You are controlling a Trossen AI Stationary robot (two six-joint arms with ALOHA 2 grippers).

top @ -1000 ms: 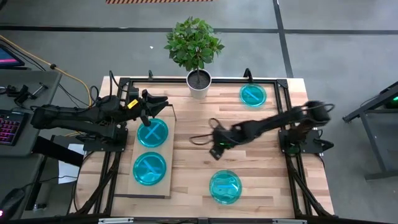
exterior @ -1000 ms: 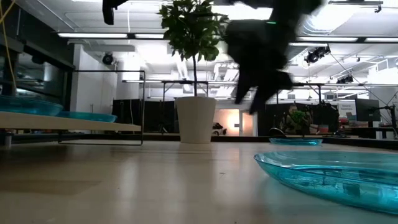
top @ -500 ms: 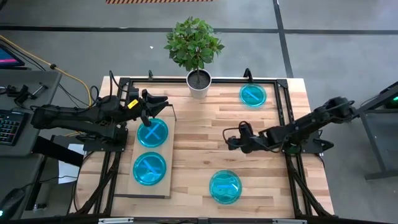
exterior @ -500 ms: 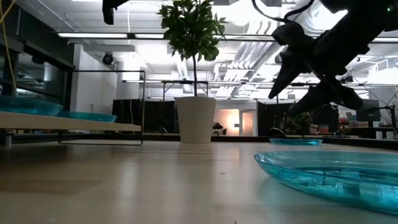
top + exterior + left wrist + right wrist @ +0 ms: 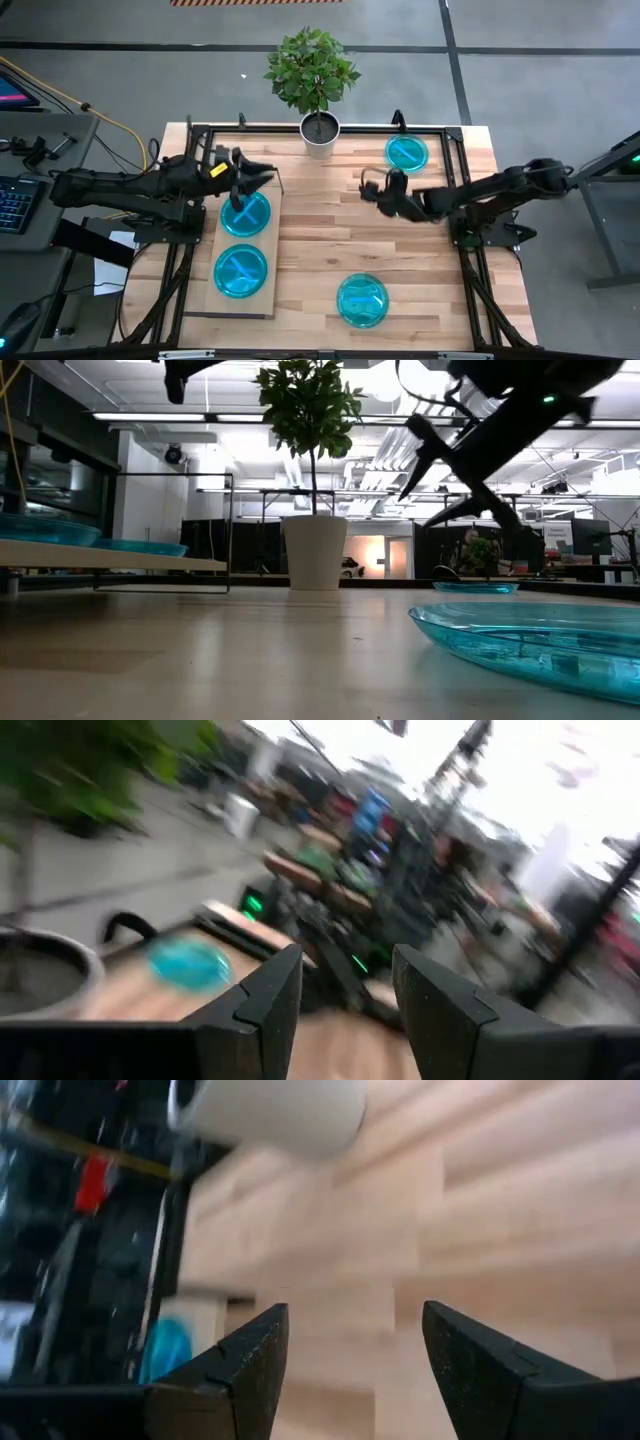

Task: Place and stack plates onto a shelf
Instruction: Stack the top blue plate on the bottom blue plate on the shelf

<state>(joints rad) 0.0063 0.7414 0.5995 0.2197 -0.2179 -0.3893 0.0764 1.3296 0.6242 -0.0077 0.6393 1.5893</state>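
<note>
The pale wooden shelf [image 5: 262,262] lies along the table's left side with two cyan plates on it, one at its far half [image 5: 245,213] and one at its near half [image 5: 240,270]. A third plate [image 5: 406,153] lies on the table at the far right. Another plate [image 5: 362,300] lies near the front edge and fills the low view's right [image 5: 540,645]. My left gripper [image 5: 264,174] hangs open, pointing level, above the shelf's far end. My right gripper [image 5: 370,188] hangs open above the bare tabletop, between the pot and the far right plate, with nothing between its fingers [image 5: 345,1370].
A white pot [image 5: 320,135] with a leafy plant stands at the middle of the far edge. A dark metal frame [image 5: 455,135] runs around the table's edges. Bare wood lies in the table's centre between the shelf and the right arm.
My right gripper has swung from above the table's centre toward the far edge, nearer the far right plate. It has rolled about its own axis and stays open. The plates and the shelf have kept their places.
</note>
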